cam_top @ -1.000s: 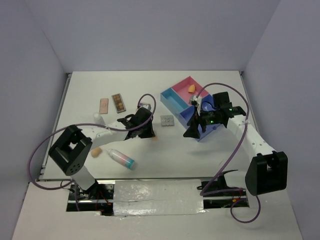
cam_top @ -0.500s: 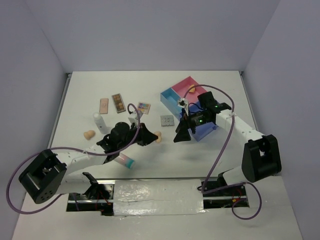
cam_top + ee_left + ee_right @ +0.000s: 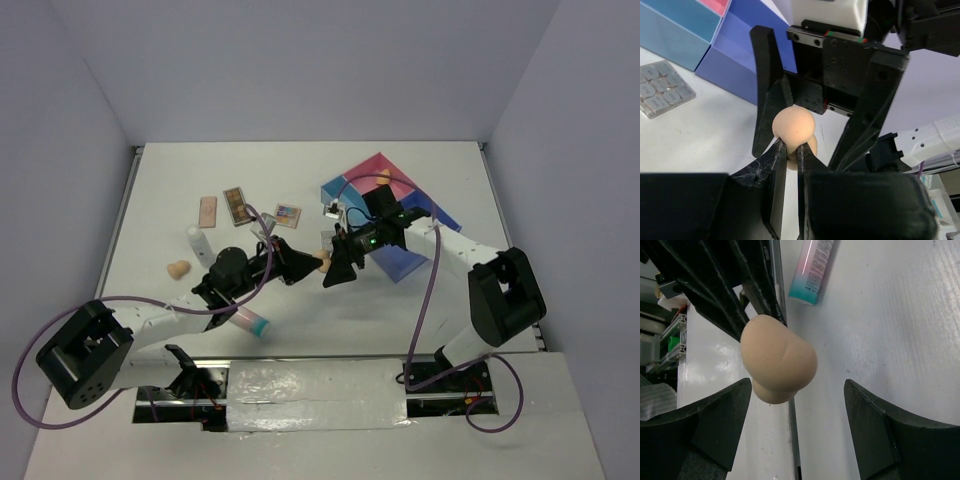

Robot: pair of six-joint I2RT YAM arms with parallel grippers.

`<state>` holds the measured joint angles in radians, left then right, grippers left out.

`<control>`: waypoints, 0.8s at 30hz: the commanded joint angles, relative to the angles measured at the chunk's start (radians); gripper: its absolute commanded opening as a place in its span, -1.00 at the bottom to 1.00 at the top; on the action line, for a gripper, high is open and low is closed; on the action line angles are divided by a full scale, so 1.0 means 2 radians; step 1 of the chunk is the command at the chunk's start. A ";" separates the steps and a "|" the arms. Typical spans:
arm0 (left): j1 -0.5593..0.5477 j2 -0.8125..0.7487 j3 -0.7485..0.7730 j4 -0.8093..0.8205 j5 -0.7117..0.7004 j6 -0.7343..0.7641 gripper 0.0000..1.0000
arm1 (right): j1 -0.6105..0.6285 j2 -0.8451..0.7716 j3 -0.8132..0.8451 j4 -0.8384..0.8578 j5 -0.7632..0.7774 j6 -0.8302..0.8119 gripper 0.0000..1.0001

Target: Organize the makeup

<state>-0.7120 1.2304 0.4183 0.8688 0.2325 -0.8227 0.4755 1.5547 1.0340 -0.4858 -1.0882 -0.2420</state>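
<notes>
My left gripper (image 3: pixel 312 262) is shut on a tan egg-shaped sponge (image 3: pixel 322 260), held above the table at mid-front. The left wrist view shows the sponge (image 3: pixel 793 126) pinched between my left gripper's (image 3: pixel 790 147) fingers. My right gripper (image 3: pixel 332 270) is open, its fingers on either side of the same sponge (image 3: pixel 780 362) without touching it; it shows open in the right wrist view (image 3: pixel 797 385). A second sponge (image 3: pixel 178 268), white bottle (image 3: pixel 200 243), peach palette (image 3: pixel 208 210), brown palette (image 3: pixel 237 205), multicoloured palette (image 3: pixel 288 215) and teal-capped tube (image 3: pixel 245 317) lie on the left. The grey palette (image 3: pixel 662 95) shows beside the tray.
The pink-and-blue compartmented tray (image 3: pixel 405 255) stands at the right, behind the right arm, and its blue wall (image 3: pixel 730 65) is close behind the grippers. The tube (image 3: pixel 815 270) lies just beyond the sponge in the right wrist view. The table's front edge is near.
My right gripper moved left from the tray and now brackets the sponge. My left gripper moved slightly right, still holding the sponge.
</notes>
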 commanded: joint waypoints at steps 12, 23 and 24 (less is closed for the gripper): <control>-0.001 0.006 -0.001 0.063 0.012 -0.006 -0.99 | 0.002 0.004 0.034 0.053 -0.007 0.040 0.60; -0.001 0.007 -0.002 0.063 0.008 -0.012 -0.86 | 0.003 0.016 0.044 0.026 -0.014 0.008 -0.23; 0.000 0.007 -0.002 0.063 0.007 -0.013 -0.82 | 0.003 0.016 0.044 0.027 -0.015 0.006 -0.28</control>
<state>-0.7086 1.2419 0.4114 0.9073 0.2226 -0.8417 0.4778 1.5776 1.0779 -0.4351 -1.1160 -0.2001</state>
